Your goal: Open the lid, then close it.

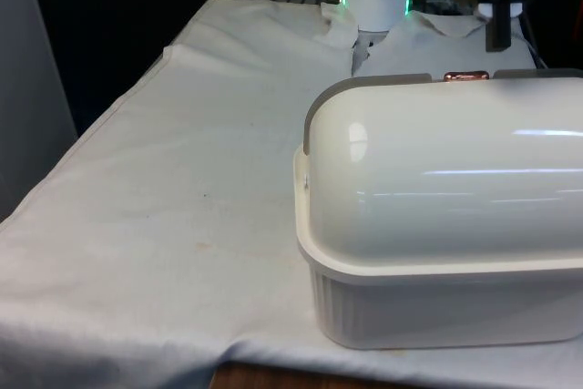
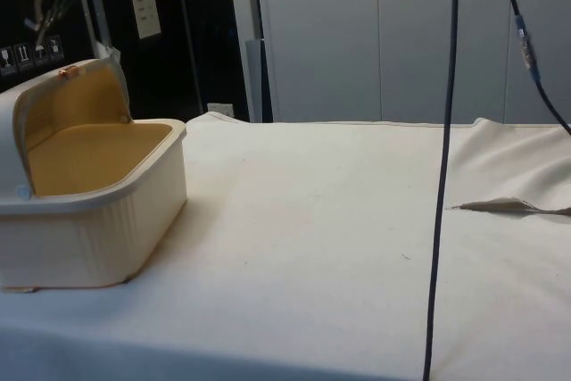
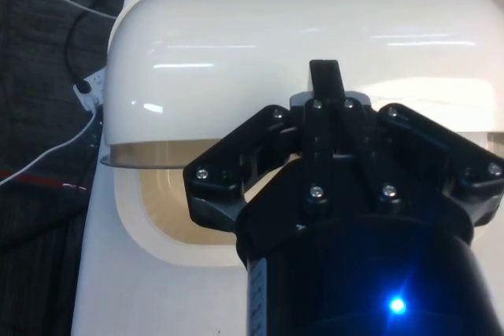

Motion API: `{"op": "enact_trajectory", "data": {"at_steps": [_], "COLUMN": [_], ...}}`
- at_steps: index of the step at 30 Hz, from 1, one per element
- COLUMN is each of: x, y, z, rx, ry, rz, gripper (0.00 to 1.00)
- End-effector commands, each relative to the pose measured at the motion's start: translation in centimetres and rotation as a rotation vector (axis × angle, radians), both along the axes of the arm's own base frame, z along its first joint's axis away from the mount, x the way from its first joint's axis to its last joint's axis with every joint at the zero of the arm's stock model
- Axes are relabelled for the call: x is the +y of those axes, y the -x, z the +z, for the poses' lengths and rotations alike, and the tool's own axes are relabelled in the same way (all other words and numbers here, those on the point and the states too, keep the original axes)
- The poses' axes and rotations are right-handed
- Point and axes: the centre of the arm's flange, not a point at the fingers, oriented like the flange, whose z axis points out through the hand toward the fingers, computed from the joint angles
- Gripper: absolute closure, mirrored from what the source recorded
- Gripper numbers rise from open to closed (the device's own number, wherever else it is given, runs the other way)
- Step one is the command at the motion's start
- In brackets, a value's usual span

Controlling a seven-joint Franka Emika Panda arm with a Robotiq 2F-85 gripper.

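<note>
A cream bread box [image 1: 437, 312] stands at the front view's right with its back to that camera. Its domed lid [image 1: 437, 179] is rolled up and back, so the side view has the box [image 2: 98, 229] open, with a tan inside [image 2: 89, 153]. The lid's copper handle [image 1: 465, 76] sits at the very top, as in the side view [image 2: 67, 70]. My black gripper [image 1: 498, 41] hangs just above the lid's top edge, slightly to the front view's right of the handle and apart from it. Seen from the wrist, the gripper [image 3: 324, 76] is shut over the lid [image 3: 276, 45], holding nothing.
White cloth [image 1: 182, 225] covers the table, with wide free room at the front view's left of the box. A dark cable [image 2: 443, 176] hangs down in the side view. Cables lie on the floor [image 3: 47, 155] beyond the table's edge.
</note>
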Motion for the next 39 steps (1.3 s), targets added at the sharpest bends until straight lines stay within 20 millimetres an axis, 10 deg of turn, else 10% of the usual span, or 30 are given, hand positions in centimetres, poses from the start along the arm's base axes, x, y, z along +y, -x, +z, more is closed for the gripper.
{"op": "enact_trajectory", "data": {"at_steps": [1, 39], "x": [0.2, -0.3], "y": [0.0, 0.4], "z": [-0.3, -3.1], "rx": [0.009, 0.167], "ry": [-0.009, 0.002], "rz": [0.002, -0.005], "gripper": [1.0, 1.0]}}
